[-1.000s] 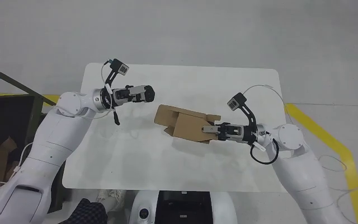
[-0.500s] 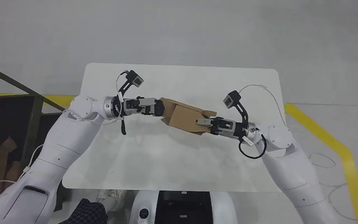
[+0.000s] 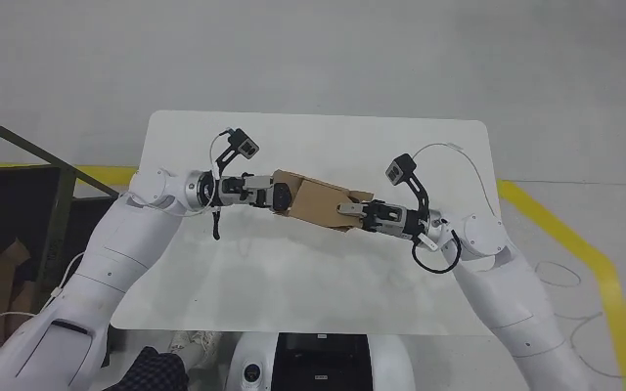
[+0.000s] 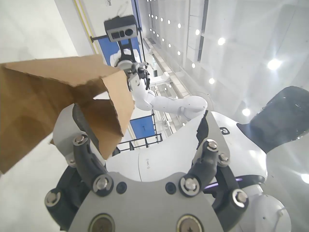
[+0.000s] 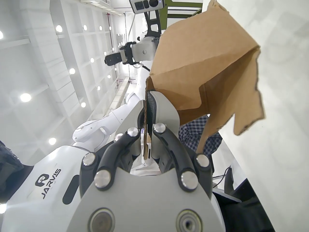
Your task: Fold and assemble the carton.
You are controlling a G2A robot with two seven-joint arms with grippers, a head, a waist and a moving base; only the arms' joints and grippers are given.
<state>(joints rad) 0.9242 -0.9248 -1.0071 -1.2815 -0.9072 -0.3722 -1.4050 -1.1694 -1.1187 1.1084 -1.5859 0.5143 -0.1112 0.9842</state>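
The white tabletop [image 3: 293, 137] takes up most of the scene. Over its middle the brown corrugated carton [image 3: 315, 200] spans the gap between the two arms, as a half-collapsed sleeve rather than a squared box. Its underside is clear of the tabletop. The right end effector [image 5: 147, 112] is clenched on the carton, with its jaws pinching a single cardboard wall edge-on at the end nearest that arm. This grip seems meant to anchor the blank so that the far end can be worked against it. The left end effector [image 3: 278, 195] sits at the opposite end with its jaws spread wide, grasping nothing. In its wrist view the near corner of the carton lies against one jaw while the other stands well apart. I judge that it is placed either to push that end in and open the sleeve or to close on a panel there. Both need the spread jaws lined up with the cardboard edge, otherwise the wall is likely to buckle. A loose ragged flap [image 5: 246, 107] hangs free off the carton's open mouth, not yet folded in, so the assembly looks to be at an early stage. The carton's visible faces are plain, and no label or writing can be made out on them.
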